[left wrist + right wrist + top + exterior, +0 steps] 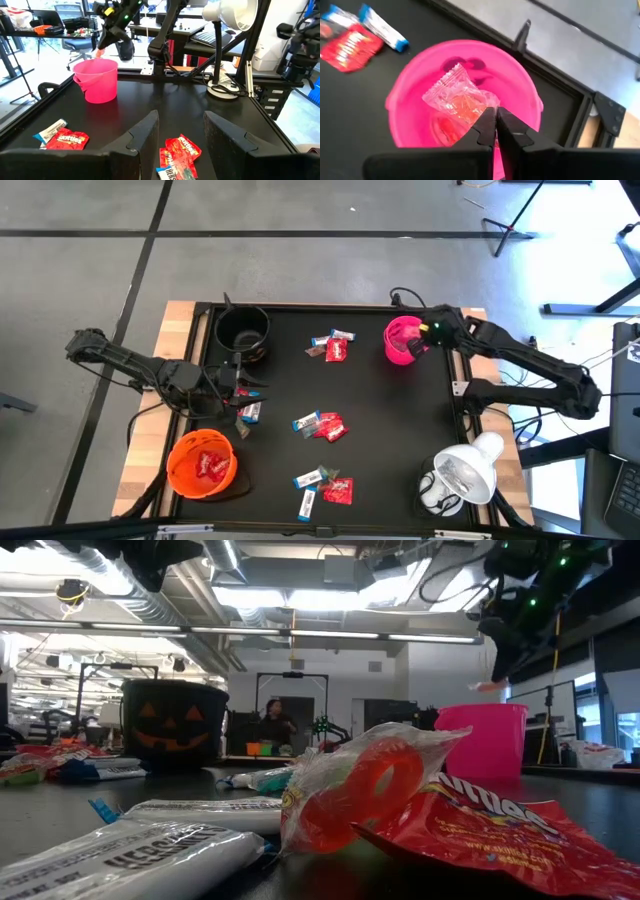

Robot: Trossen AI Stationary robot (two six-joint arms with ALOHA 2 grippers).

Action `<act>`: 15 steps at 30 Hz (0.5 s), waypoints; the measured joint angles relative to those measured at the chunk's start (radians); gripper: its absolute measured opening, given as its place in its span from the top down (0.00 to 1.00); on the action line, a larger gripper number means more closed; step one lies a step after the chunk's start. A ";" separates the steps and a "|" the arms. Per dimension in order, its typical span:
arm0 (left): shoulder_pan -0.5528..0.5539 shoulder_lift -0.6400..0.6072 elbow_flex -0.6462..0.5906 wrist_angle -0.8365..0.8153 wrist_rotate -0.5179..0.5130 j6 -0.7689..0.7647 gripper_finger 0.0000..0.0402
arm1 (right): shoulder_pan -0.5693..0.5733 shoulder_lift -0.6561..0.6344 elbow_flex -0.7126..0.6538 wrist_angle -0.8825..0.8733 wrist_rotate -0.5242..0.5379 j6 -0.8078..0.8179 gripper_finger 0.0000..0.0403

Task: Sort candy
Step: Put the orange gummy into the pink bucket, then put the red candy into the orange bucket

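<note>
The right gripper point(495, 117) hangs over the pink bowl point(402, 340) at upper right of the overhead picture, fingers pinched together on a clear-wrapped orange sweet point(460, 97), while the left gripper point(243, 392) waits at left centre with its fingers apart and, it seems, empty. I'd call the sorting partly done: some red packets already sit in the orange bowl point(202, 463) at lower left and something orange lies in the pink one. Four loose clusters of candy point(322, 425), roughly a dozen pieces, remain on the black table point(400, 440), and there are three bowls counting the black bowl point(243, 330) at upper left.
</note>
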 joint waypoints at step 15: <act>0.000 0.000 0.000 0.000 0.000 0.000 0.64 | -0.033 -0.005 -0.005 0.135 -0.163 -0.037 0.55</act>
